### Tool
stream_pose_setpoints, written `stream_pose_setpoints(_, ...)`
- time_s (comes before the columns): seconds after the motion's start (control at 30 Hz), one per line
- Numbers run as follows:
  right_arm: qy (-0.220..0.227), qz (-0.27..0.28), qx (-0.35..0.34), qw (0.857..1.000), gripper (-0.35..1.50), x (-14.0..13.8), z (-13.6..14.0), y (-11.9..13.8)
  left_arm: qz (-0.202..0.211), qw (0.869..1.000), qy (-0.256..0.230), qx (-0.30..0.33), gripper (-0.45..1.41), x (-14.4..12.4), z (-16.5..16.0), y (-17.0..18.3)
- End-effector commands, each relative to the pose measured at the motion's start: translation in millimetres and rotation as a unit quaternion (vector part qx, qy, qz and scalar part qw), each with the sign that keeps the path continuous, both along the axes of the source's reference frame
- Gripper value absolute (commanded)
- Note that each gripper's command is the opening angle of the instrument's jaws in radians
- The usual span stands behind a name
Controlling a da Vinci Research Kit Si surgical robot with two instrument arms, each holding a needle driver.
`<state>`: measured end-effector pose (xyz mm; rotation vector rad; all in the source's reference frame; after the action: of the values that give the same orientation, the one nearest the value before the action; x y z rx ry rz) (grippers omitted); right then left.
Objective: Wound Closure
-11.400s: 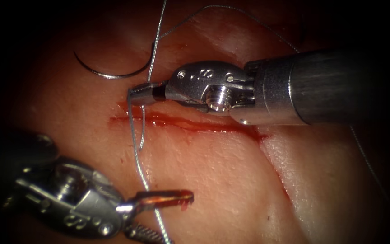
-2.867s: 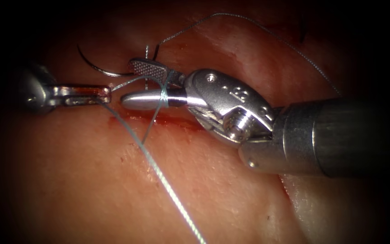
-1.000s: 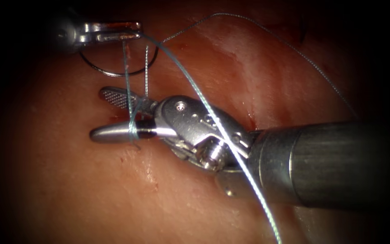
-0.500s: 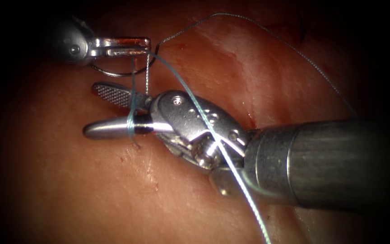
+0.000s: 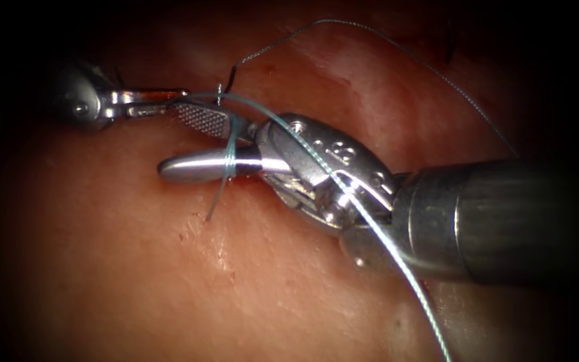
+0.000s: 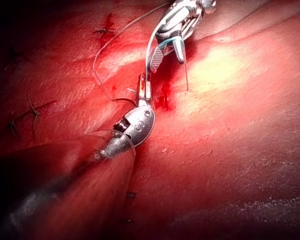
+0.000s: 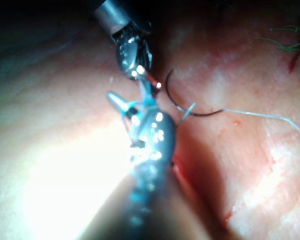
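Right gripper (image 5: 189,144) agape, thread (image 5: 230,162)-wrapped.

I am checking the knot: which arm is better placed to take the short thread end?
Right, probably. The right tool is open, thread looped round one jaw, the short end just beside. The left tool is shut on the long thread. Needle lies free on tissue.

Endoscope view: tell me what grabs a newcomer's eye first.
The right tool stands out mid-picture, its jaws open, with the thread wrapped around its smooth lower jaw. The left tool, coming in from the picture's left, has its jaws shut on the thread just above. In the right wrist view, the curved needle lies free on the tissue.
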<state>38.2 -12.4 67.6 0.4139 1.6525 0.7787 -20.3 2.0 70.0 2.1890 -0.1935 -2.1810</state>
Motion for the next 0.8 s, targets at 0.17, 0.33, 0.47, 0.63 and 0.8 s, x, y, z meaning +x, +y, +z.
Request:
stream_pose_setpoints(0.17,-0.002,0.002,-0.005,1.0,0.61,0.2,0.6,0.0,-0.002,1.0,-0.009,0.007,-0.45,-0.5,0.1,-0.8)
stream_pose_setpoints(0.33,-0.003,0.004,-0.005,1.0,0.61,0.1,0.6,0.0,-0.001,1.0,-0.021,0.012,-0.45,-0.3,-0.2,-1.1)
stream_pose_setpoints(0.47,-0.004,0.004,-0.008,1.0,0.61,0.1,0.7,0.1,0.004,1.0,-0.024,0.017,-0.45,-0.3,-0.3,-1.4)
stream_pose_setpoints(0.63,-0.005,0.005,-0.008,1.0,0.61,-0.1,0.8,0.3,0.013,0.999,-0.029,0.017,-0.45,-0.2,-0.7,-2.0)
stream_pose_setpoints(0.8,-0.008,0.013,-0.007,1.0,0.54,-0.4,1.1,0.4,0.024,0.999,-0.036,0.022,-0.45,-0.3,-1.1,-2.6)
